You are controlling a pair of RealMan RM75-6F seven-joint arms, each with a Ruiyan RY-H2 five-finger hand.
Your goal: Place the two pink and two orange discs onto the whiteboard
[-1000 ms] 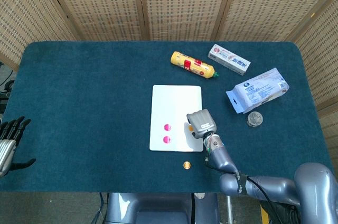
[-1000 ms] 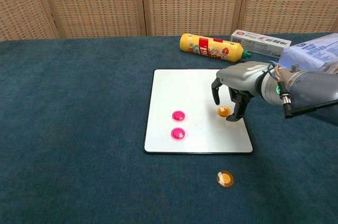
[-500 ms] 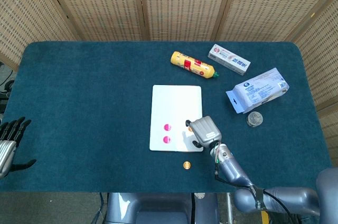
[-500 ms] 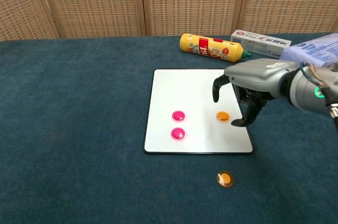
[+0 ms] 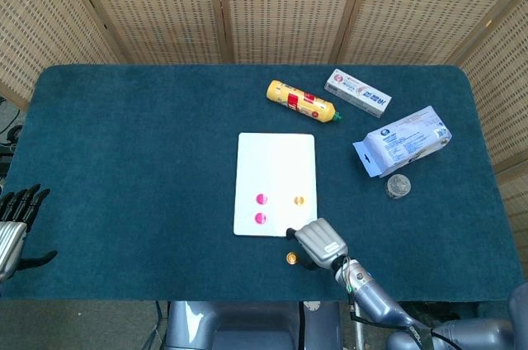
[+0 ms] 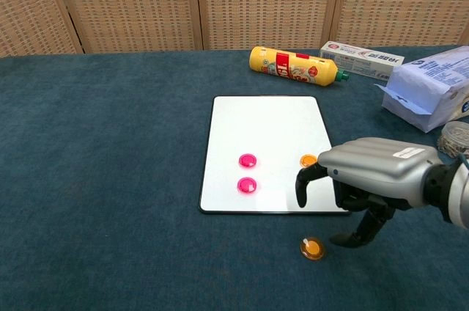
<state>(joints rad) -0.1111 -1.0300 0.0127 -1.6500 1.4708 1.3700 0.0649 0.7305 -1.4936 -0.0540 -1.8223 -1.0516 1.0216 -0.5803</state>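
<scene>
Left hand: the left hand (image 5: 12,230) is seen only in the head view, at the far left edge of the table (image 5: 132,160), well apart from everything else. Its fingers are spread and nothing is held.

Pink discs: two pink discs (image 6: 248,160) (image 6: 247,185) lie flat on the whiteboard (image 6: 267,124), one just in front of the other, in its near left part.

Whiteboard: it lies flat at the middle of the table, with its long axis running away from the robot and its short near edge facing it.

Orange disc on board: one orange disc (image 6: 308,160) rests on the near right part of the whiteboard, partly hidden in the chest view behind the right hand.

Orange disc off board: the last orange disc (image 6: 313,249) lies flat on the cloth, near the board's near right corner but apart from it. Being round, it has no long axis and points no way; its face is turned up.

Right hand: the right hand (image 6: 366,179) hangs over the near right corner of the board, just beside and above the loose disc. Its fingers (image 6: 302,183) are apart and curved downward, and nothing is held.

Risk: the thin disc may be pushed across the soft cloth rather than lifted if the fingers close beside it. The board or the placed orange disc may be nudged, since the hand is close above both.

Far right: a yellow bottle (image 6: 293,65), a toothpaste box (image 6: 363,55) and a white packet (image 6: 429,87) lie beyond, clear of the work.
</scene>
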